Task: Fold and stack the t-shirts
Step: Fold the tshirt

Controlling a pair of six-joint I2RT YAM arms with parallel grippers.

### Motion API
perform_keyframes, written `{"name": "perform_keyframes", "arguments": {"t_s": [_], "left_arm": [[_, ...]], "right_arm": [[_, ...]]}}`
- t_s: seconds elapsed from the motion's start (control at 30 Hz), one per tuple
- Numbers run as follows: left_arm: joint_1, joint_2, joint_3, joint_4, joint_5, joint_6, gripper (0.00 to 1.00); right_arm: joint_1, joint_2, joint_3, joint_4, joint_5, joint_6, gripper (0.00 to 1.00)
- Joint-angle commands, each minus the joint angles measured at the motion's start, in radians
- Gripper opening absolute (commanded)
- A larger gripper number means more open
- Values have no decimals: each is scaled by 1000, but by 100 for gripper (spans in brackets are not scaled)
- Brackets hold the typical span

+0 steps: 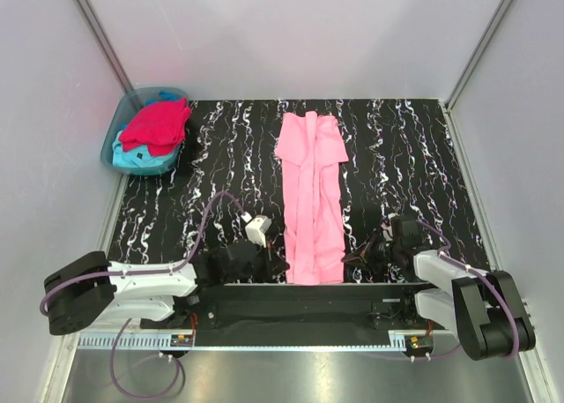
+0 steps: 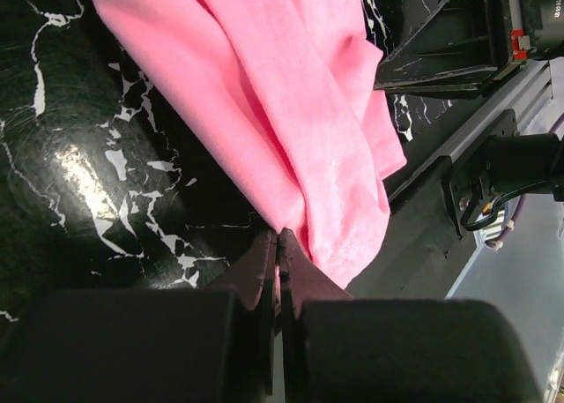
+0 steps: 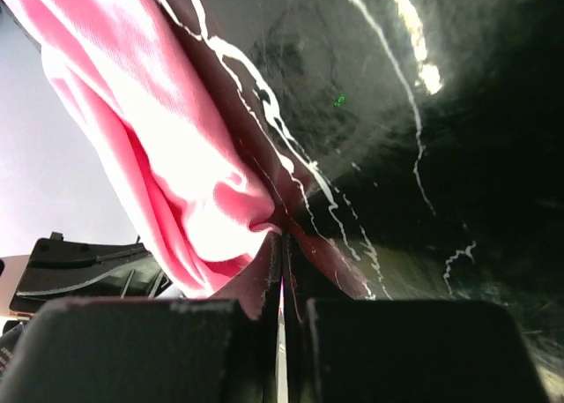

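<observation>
The light pink t-shirt (image 1: 310, 191) lies folded into a long narrow strip down the middle of the black marbled table. My left gripper (image 1: 278, 267) is shut on its near left corner, as the left wrist view (image 2: 279, 235) shows, with pink cloth (image 2: 291, 94) running out from the fingertips. My right gripper (image 1: 351, 259) is shut on the near right corner, pinching the cloth (image 3: 176, 156) at the fingertips in the right wrist view (image 3: 284, 231). The crimson red t-shirt (image 1: 157, 125) lies on the turquoise t-shirt (image 1: 141, 159) in the tub.
A translucent blue-green plastic tub (image 1: 112, 144) stands at the far left corner of the table. White walls close in the back and both sides. The arm bases and a metal rail (image 1: 264, 339) run along the near edge.
</observation>
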Motion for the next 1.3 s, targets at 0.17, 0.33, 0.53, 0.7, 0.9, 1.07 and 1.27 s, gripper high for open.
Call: {"name": "perform_keyframes", "arguments": {"t_s": [0.17,0.33,0.53,0.7,0.9,1.07,1.27], "left_arm": [[-29,-50,-12,-76,-26,-66,0],[-77,-68,-15,-133,-52,-88,0],[-87,-140,49,-255,-113,-65,0],[-84,-151,150,-378,-222,15,0],[-61,-109,219,-381,-227,69,0],[-35,-73,256,-381,-231,105,0],[96,-37,265,-343,-193,167,0]], "right_arm": [[3,7,37,52,9,-3,0],[5,-39,46,-8,2,-5,0],[3,-128,89,-57,-12,-15,0],[1,-161,129,-66,-12,-22,0],[3,-143,159,-65,-3,-22,0],[3,-108,201,-45,15,-28,0],[1,-30,280,15,60,-28,0]]}}
